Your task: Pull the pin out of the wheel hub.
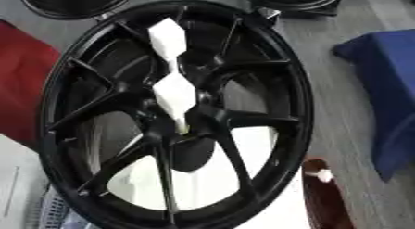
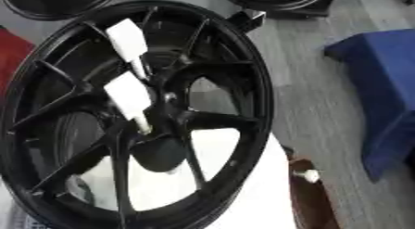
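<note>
A large black spoked wheel (image 1: 267,61) fills most of both views, lying tilted on a white surface. Two white block-headed pins stand out of its hub area. The upper pin (image 1: 168,39) sits near the top spokes. The lower pin (image 1: 174,96) is just below it, and its thin pale shaft (image 2: 142,126) runs down into the hub centre. Neither of my hands shows in either view.
Two more black wheels lie at the far edge, one at top left (image 1: 77,1) and one at top right (image 1: 296,1). A blue cloth (image 1: 385,84) is on the right, something red (image 1: 20,84) on the left, and a dark red object (image 1: 324,200) at lower right.
</note>
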